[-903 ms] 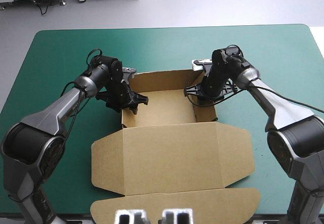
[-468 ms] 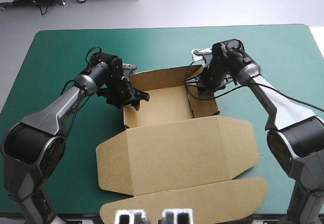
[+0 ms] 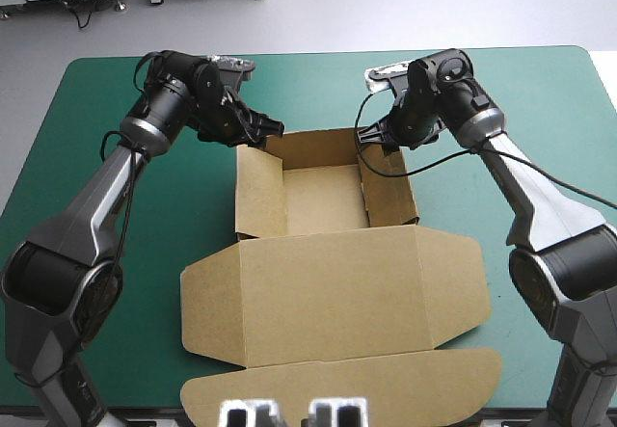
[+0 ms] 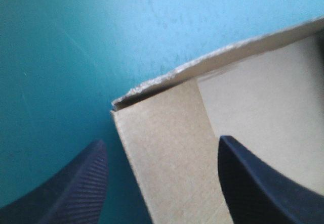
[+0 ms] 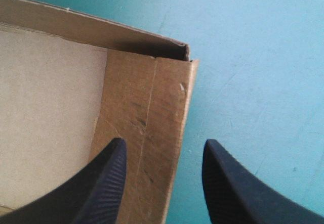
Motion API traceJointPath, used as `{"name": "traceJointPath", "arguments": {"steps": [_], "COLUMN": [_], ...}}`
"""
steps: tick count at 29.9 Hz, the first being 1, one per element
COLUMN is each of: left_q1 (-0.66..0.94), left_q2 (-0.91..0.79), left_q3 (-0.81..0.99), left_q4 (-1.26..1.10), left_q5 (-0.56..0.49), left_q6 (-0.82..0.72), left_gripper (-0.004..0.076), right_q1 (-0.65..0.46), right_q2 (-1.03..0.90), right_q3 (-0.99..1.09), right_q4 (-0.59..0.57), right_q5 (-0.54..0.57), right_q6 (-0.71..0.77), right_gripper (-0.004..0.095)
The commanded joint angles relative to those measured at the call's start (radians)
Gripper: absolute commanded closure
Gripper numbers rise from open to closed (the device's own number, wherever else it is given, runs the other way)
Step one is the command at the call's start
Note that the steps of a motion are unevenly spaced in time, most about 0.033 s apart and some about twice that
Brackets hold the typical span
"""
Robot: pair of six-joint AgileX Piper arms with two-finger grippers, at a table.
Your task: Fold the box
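Left tool (image 4: 161,140) spread astride the far-left wall of the brown cardboard box (image 3: 328,282), right tool (image 5: 163,141) likewise far-right. Left tool lifting away from the box.

The flat rectangular table (image 3: 540,99) with a teal-green cover carries a brown cut-board box (image 3: 328,273). The box's open tray (image 3: 326,196) stands near the table's middle with its walls raised. The lid (image 3: 333,297) lies flat on the cover, extending toward the near edge.
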Motion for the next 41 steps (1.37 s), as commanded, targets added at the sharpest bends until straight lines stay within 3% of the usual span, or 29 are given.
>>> {"name": "traceJointPath", "arguments": {"steps": [1, 5, 9, 14, 25, 28, 31, 36, 41], "left_q1": [-0.003, -0.003, -0.005, -0.005, -0.005, -0.005, -0.005, -0.005, -0.005], "left_q2": [-0.119, -0.223, -0.385, -0.614, -1.336, -1.511, -1.656, -1.763, -1.763], "left_q3": [-0.103, -0.133, -0.111, 0.008, 0.632, 0.774, 0.894, 1.010, 1.112], "left_q4": [0.010, 0.022, 0.018, 0.020, 0.046, 0.085, 0.074, 0.064, 0.075], "left_q5": [0.048, 0.050, 0.050, 0.050, -0.003, 0.034, 0.043, 0.048, 0.048], "left_q6": [0.028, 0.081, 0.157, 0.178, 0.177, 0.082, 0.041, 0.037, 0.040], "left_gripper": [0.0329, 0.0496, 0.0729, 0.0734, 0.0734, 0.0734, 0.0734, 0.0734, 0.0734], "right_q1": [0.003, 0.003, 0.003, -0.012, -0.018, -0.018, -0.018, -0.018, -0.019], "right_q2": [-0.087, -0.124, -0.155, -0.162, -0.153, -0.134, -0.105, -0.056, -0.048], "right_q3": [-0.046, -0.046, -0.041, -0.003, 0.156, 0.177, 0.177, 0.177, 0.177], "right_q4": [-0.022, -0.022, -0.020, -0.007, 0.017, 0.026, 0.071, 0.137, 0.073], "right_q5": [0.013, 0.013, 0.013, 0.013, -0.013, -0.011, -0.008, -0.025, 0.006], "right_q6": [-0.029, -0.013, -0.002, 0.009, 0.022, 0.020, 0.005, -0.003, 0.008], "right_gripper": [0.0460, 0.0461, 0.0461, 0.0461, 0.0461, 0.0482, 0.0581, 0.0894, 0.0927]}}
